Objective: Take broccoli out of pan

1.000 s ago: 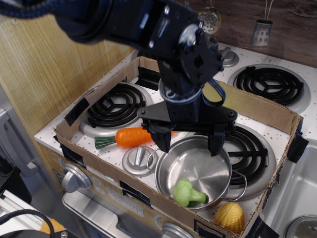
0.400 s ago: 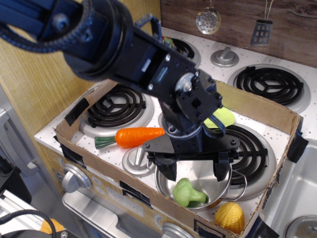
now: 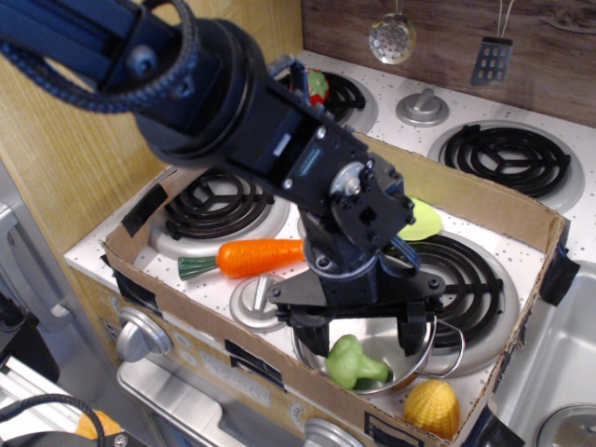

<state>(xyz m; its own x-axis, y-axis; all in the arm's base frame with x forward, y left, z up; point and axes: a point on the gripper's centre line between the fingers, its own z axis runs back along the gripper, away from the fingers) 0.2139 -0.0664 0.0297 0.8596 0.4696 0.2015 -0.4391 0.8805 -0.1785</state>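
Observation:
The light-green broccoli (image 3: 353, 363) lies at the near side of the shiny steel pan (image 3: 417, 367), which sits mostly off the left edge of the front right burner inside a cardboard box. My black gripper (image 3: 361, 335) is open and reaches down into the pan. Its left fingertip (image 3: 314, 341) and right fingertip (image 3: 411, 336) stand either side of the broccoli's head, just above and behind it. I see no contact with the broccoli. My arm hides most of the pan's bottom.
An orange toy carrot (image 3: 250, 257) lies left of the pan. A yellow corn (image 3: 431, 407) sits at the box's near right corner. A lime-green plate (image 3: 420, 222) shows behind my arm. The cardboard box wall (image 3: 494, 206) rings the stove top. A silver knob (image 3: 258, 302) is near the pan.
My gripper has come down and forward into the pan, from above its far rim to around the broccoli. The fingers stay open. The broccoli and pan have not moved.

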